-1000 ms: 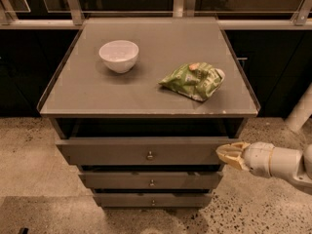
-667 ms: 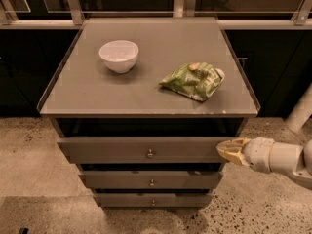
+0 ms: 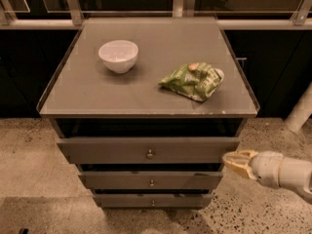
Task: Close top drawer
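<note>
Grey table point(image 3: 92, 95) with three drawers, standing on a speckled floor point(image 3: 24, 155) before dark cabinets point(image 3: 22, 77). White bowl point(image 3: 118, 56) far left on top, green bag point(image 3: 194, 80) to the right. The top drawer point(image 3: 107, 150) stands pulled out below the tabletop. The hand point(image 3: 238, 162) is at the right end of the drawer front; spread or pressed together cannot be told.

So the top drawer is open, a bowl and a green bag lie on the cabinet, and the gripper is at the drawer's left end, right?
Not quite: the camera view shows the gripper at the right end of the top drawer, not the left. The rest holds: the drawer is open, and the bowl and green bag lie on the cabinet.
</note>
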Controlling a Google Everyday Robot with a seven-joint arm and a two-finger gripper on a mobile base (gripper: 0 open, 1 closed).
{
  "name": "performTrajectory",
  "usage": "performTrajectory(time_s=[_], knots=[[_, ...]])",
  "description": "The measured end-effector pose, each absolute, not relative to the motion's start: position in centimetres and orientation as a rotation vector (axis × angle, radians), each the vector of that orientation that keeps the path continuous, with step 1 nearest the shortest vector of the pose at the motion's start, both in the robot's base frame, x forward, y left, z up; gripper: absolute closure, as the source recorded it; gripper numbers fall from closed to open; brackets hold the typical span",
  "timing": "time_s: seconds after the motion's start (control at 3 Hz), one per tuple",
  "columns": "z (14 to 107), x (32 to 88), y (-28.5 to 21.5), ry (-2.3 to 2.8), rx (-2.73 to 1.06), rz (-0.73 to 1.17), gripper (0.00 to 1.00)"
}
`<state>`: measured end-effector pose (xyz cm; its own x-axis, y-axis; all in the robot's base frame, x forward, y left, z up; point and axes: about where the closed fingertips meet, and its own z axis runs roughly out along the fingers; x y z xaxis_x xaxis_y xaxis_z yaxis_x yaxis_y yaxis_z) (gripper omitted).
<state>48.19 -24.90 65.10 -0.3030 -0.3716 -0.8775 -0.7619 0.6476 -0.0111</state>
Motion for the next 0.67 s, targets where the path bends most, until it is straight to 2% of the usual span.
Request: performTrajectory(time_s=[0.33, 0.67], knots=[[65.97, 42.25, -26.12, 1.968, -0.844, 0.529, 1.0], [66.36, 41.96, -26.2, 1.969, -0.848, 0.517, 0.81]])
